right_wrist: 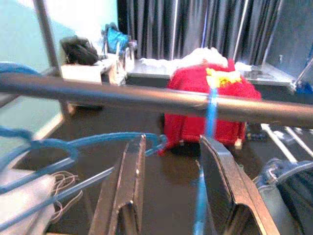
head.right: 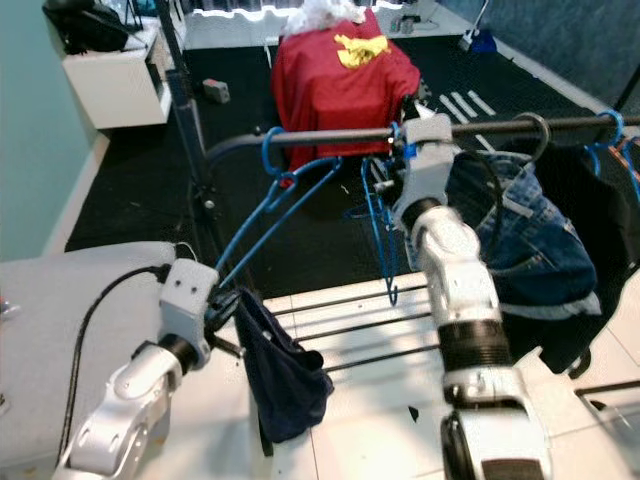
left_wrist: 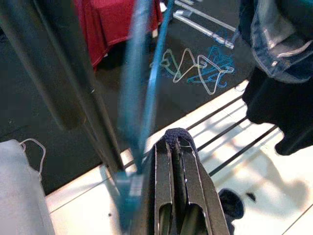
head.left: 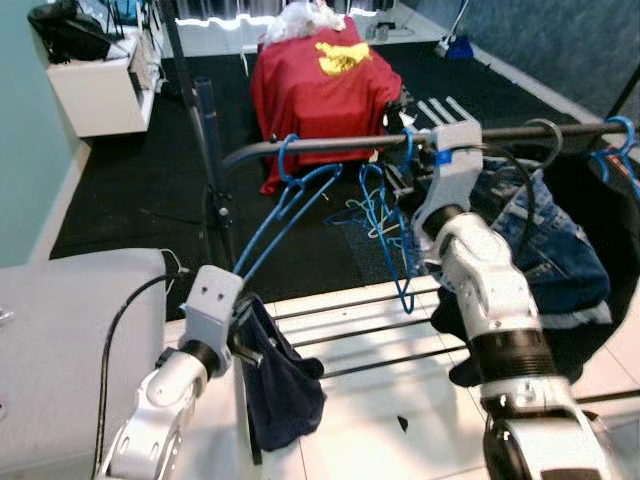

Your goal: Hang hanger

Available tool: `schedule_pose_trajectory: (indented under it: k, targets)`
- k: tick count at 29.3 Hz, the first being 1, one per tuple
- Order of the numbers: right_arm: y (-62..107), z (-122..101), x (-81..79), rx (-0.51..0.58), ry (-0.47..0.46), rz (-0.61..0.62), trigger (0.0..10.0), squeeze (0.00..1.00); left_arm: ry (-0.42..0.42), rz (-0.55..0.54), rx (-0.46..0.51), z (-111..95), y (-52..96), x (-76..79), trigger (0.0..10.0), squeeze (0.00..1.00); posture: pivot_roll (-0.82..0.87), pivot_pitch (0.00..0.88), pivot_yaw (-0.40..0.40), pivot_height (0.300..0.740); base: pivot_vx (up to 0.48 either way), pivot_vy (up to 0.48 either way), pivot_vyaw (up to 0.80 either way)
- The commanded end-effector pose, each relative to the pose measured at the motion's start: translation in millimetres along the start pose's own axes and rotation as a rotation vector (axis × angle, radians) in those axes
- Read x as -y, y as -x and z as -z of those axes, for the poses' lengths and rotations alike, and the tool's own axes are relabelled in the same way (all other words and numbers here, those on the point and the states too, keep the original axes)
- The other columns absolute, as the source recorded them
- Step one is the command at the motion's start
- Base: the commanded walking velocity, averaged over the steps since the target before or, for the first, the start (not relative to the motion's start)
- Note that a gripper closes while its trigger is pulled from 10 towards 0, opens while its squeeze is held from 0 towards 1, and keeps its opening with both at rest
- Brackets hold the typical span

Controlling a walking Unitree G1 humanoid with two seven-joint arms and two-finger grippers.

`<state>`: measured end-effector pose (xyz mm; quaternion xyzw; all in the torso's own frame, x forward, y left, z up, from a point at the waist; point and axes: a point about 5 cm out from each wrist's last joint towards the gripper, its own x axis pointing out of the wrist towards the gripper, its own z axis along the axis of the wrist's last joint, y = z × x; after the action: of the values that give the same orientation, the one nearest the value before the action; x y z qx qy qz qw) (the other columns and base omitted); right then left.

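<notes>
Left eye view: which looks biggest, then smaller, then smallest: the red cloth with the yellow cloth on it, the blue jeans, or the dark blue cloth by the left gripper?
1. Blue denim jeans on the rail.
2. Red cloth with yellow cloth on it; it sits farther back, so this ranking is unsure.
3. Dark navy cloth beside the left gripper.

left gripper (left_wrist: 178, 161) low with fingers pressed together, right gripper (right_wrist: 171, 181) raised high, fingers apart.

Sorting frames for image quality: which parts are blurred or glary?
Left wrist view: the blue hanger close to the lens is smeared, the floor beyond sharper. Right wrist view: soft overall, rail blurred. Eye views: sunlit tiles glare white.
</notes>
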<state>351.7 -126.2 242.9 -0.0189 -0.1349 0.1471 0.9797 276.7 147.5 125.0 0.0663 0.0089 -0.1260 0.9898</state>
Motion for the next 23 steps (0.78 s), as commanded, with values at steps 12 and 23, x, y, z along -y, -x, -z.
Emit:
schedule_pose_trajectory:
  k: [12, 23]
  targets:
    - [33.8, 19, -38.9, 0.018, 0.04, -0.079, 10.0, 0.0, 0.096, 0.052, 0.048, 3, 3.8, 10.2, 10.0, 0.0, 0.0, 0.044, -0.024, 0.74, 0.0, 0.0, 0.0]
    - [32.9, 14, -59.3, 0.055, 0.012, -0.14, 10.0, 0.0, 0.094, 0.09, 0.016, 25, 19.5, 1.8, 10.0, 0.0, 0.0, 0.042, -0.051, 0.74, 0.0, 0.0, 0.0]
